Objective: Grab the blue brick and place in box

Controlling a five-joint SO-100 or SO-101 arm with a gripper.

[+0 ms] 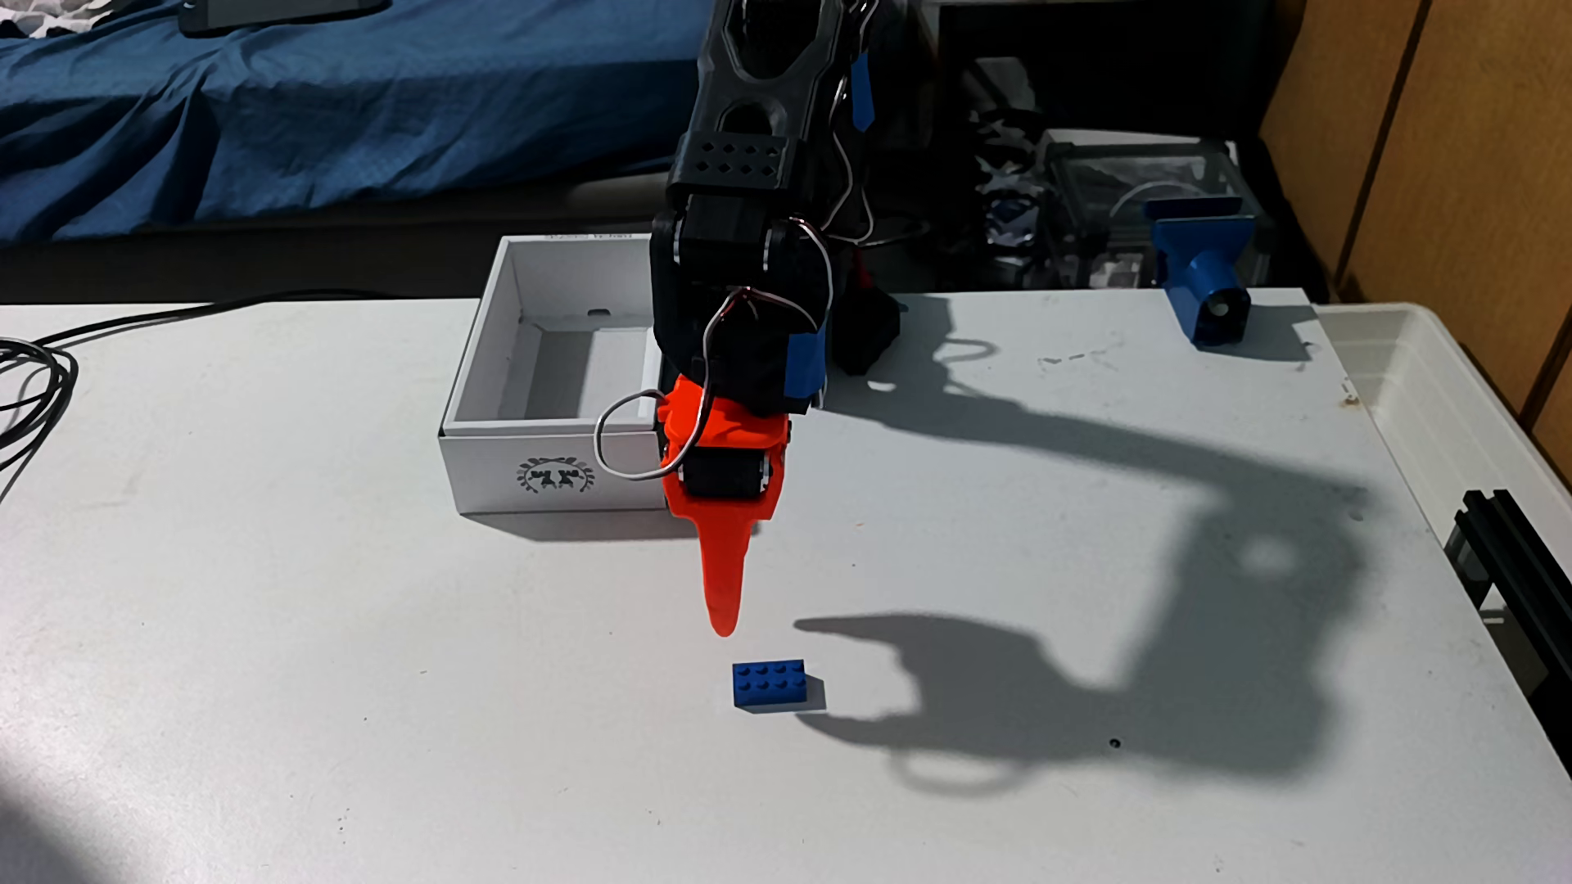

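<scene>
Orange gripper (pixel 723 625) hangs mid-frame just above blue brick (pixel 770 685), not touching; jaw state unclear. Box (pixel 476 382) upper-center.

You have bare worktop (pixel 340 680) on every side of the blue brick (pixel 770 685) — nothing crowds it. The orange fingers (pixel 723 616) hang just above and behind it. Further back, the box (pixel 544 425) stands open-topped, though the black arm (pixel 740 280) overhangs its right part.
</scene>
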